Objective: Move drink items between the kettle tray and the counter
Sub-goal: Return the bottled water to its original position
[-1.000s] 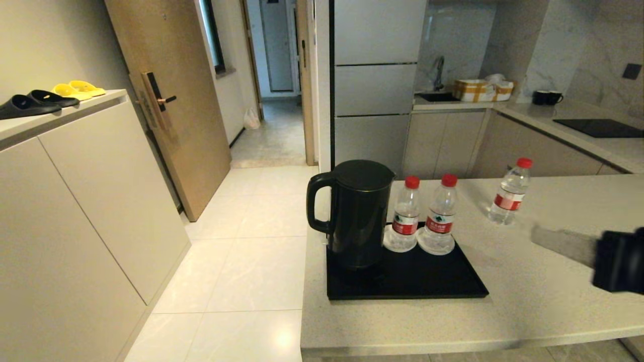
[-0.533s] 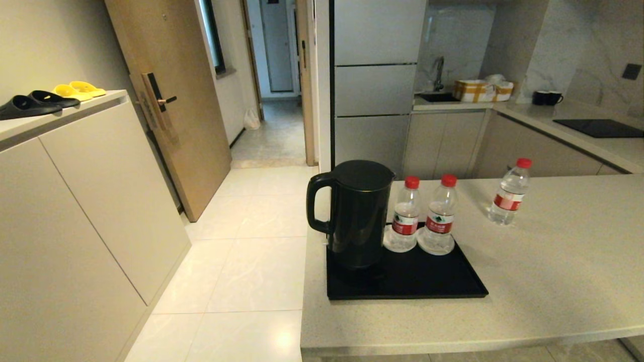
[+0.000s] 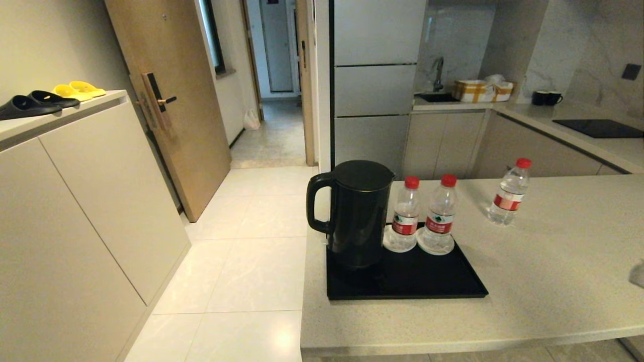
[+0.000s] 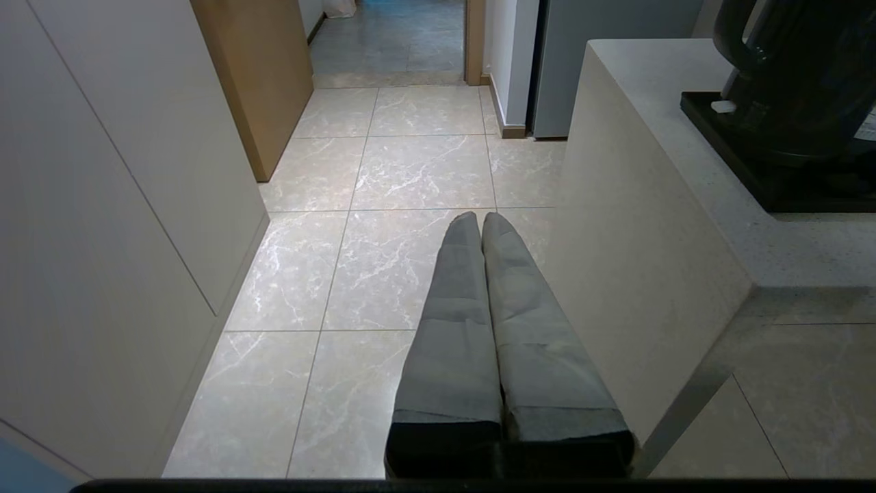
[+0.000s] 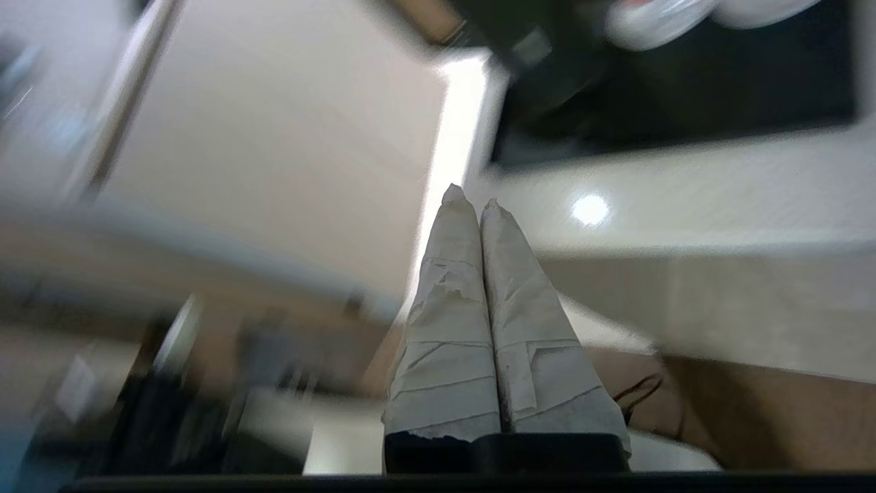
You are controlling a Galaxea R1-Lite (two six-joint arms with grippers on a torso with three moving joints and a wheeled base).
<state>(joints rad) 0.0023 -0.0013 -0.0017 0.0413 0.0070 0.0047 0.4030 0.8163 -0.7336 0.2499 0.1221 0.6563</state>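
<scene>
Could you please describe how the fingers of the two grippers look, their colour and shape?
The left gripper has two long, flat fingers that taper to rounded tips, wrapped in dark grey tape. The right gripper has fingers of the same shape, wrapped in pale, whitish tape with torn edges. Both sit on black bases.

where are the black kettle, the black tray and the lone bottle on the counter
black plastic kettle (image 3: 358,216), head view, body's middle
flat black rectangular tray (image 3: 427,279), head view, bare floor
clear red-capped water bottle (image 3: 508,198), head view, label

counter: beige speckled stone | directly on it: black kettle tray near its left end; one red-capped water bottle upright, right of tray | far-right edge: pale blur, unidentifiable
</scene>
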